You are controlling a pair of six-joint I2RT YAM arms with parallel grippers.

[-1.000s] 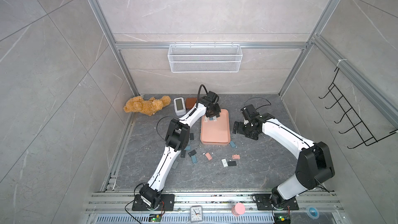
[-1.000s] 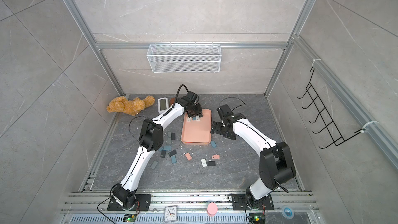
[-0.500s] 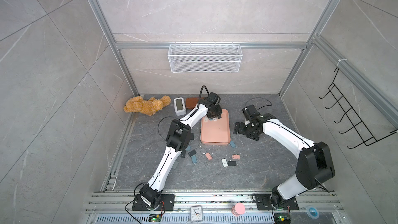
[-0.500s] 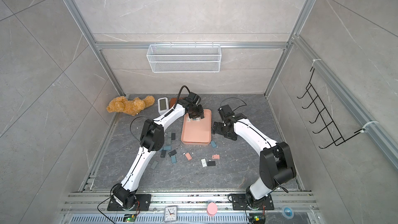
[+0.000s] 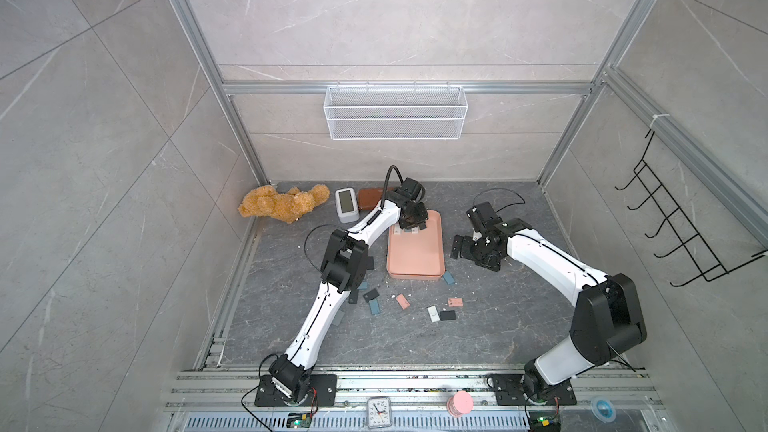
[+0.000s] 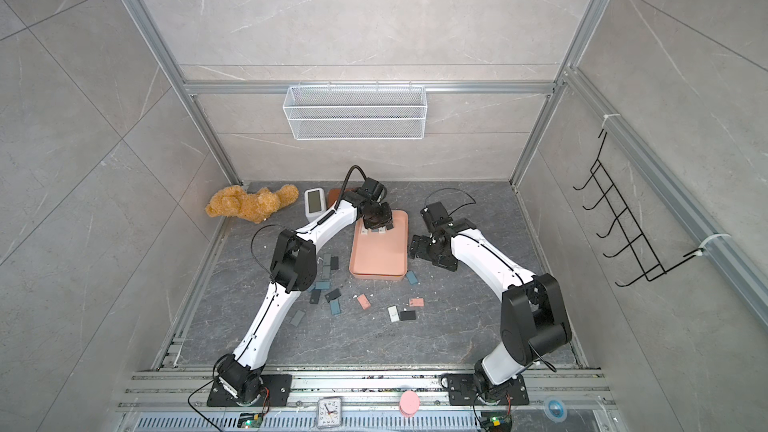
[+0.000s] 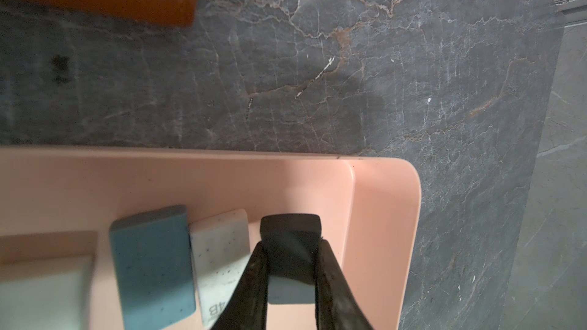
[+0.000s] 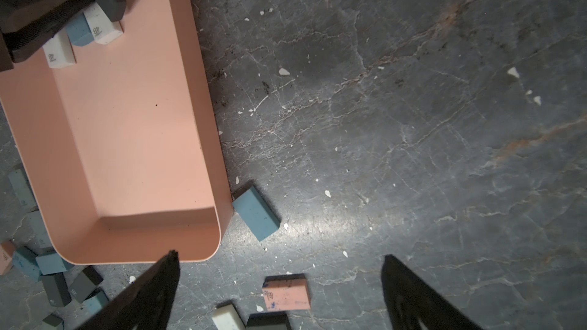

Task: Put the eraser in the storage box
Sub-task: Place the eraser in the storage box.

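The dark eraser [image 7: 289, 230] is pinched by the left end effector [image 7: 291, 246] over the box [image 7: 381, 204] corner; it should be set flat before release. The right end effector [image 8: 279, 256] is spread wide, empty

"4B" is printed on the speckled white eraser [image 7: 219, 268] inside the storage box [image 7: 386, 204]. It also shows on the pink eraser [image 8: 287, 293], lying at five o'clock from that box.
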